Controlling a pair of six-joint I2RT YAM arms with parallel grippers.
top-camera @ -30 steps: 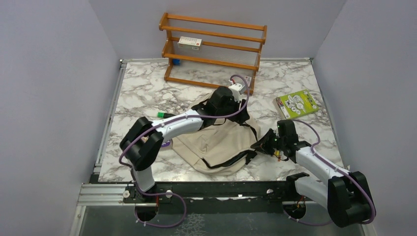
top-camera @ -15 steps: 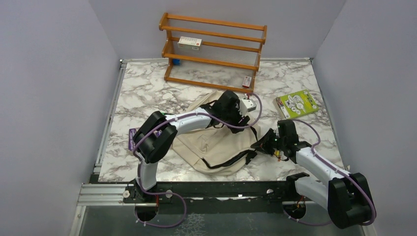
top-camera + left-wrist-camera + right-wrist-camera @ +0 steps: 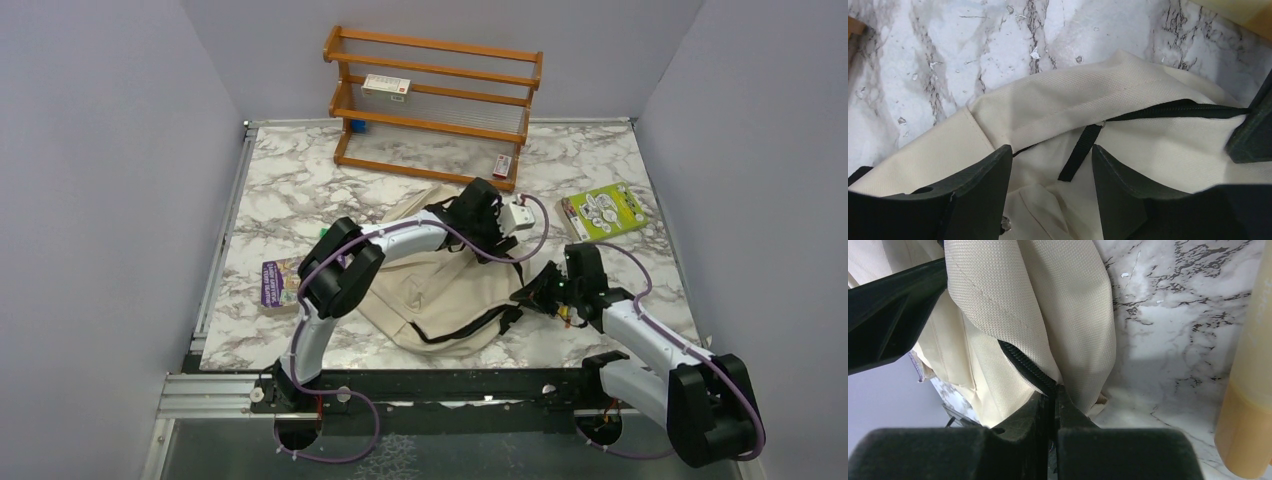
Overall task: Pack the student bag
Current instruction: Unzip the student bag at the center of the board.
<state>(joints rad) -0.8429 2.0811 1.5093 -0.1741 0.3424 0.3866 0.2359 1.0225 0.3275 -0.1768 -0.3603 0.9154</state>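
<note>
White arms (image 3: pixel 640 335) with black joints (image 3: pixel 340 280) and trailing purple cables (image 3: pixel 543 215).

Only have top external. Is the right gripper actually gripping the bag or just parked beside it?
Observer: Gripping. On the right wrist view the right gripper is shut on the bag, pinching its black trim along with the cloth.
Operator: And the left, holding anything?
Observer: No. On the left wrist view the left gripper is open over the cloth, and a thin black strap lies loose in the gap.
</note>
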